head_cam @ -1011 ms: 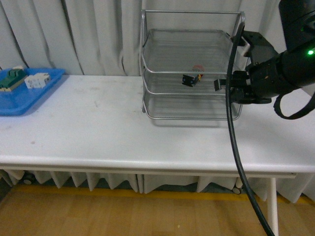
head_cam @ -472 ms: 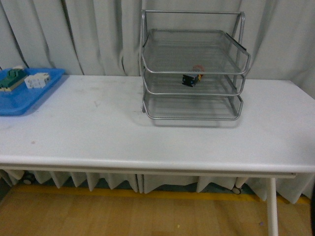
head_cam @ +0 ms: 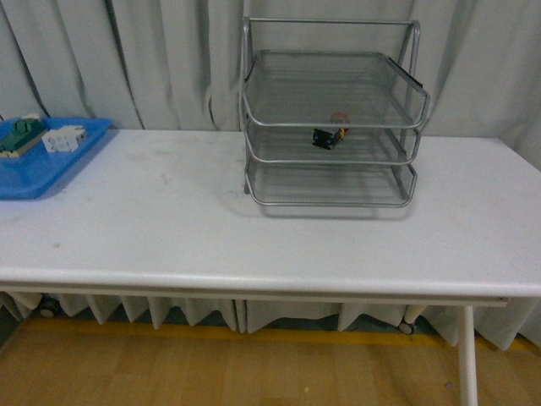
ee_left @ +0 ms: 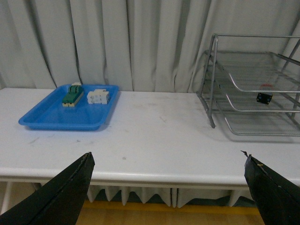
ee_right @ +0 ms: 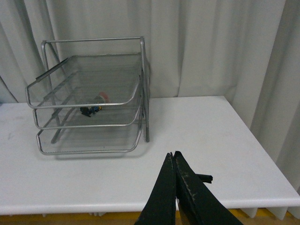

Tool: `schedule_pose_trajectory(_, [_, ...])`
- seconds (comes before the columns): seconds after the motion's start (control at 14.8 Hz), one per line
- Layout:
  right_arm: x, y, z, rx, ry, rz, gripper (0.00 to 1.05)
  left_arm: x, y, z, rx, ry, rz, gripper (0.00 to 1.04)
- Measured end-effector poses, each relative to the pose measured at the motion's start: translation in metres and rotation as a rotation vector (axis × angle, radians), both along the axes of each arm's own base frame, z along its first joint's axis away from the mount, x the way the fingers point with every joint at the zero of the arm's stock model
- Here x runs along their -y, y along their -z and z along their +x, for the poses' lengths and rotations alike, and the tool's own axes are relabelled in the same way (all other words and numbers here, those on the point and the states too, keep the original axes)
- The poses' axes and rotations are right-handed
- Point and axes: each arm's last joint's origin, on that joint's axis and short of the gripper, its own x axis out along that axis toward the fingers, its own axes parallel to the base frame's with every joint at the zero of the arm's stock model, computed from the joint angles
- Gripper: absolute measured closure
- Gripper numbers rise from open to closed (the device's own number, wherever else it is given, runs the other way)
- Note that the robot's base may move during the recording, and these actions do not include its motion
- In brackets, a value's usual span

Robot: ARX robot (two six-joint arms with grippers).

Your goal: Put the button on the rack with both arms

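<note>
One button (head_cam: 329,136) lies on its side on the middle tier of the three-tier rack (head_cam: 331,118), toward the back of the white surface (head_cam: 254,228). Far left: one blue tray (head_cam: 42,165) holding one green block (head_cam: 19,135) and one white block (head_cam: 64,139). Curtain behind. Left end effector (ee_left: 166,187) spread wide, empty. Right end effector (ee_right: 174,161) clenched, empty, well apart from rack.

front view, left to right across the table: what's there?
Flat blue plastic tray holding a green block then a white block → bare white tabletop → silver three-tier wire-mesh rack, with the red-capped push-button on its middle tier. No arms in view.
</note>
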Motion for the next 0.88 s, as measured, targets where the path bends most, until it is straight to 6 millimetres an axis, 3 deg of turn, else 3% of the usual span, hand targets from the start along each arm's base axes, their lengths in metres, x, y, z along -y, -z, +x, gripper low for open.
schedule_pose_trajectory(0.54, [0.0,0.023,-0.035,-0.012,0.0,0.0,1.03,0.0,0.0,0.0,0.0,0.0,0.0,0.07])
schedule_pose_trajectory(0.88, [0.0,0.018,-0.048,0.012,0.0,0.0,1.03,0.0,0.0,0.0,0.0,0.0,0.0,0.07])
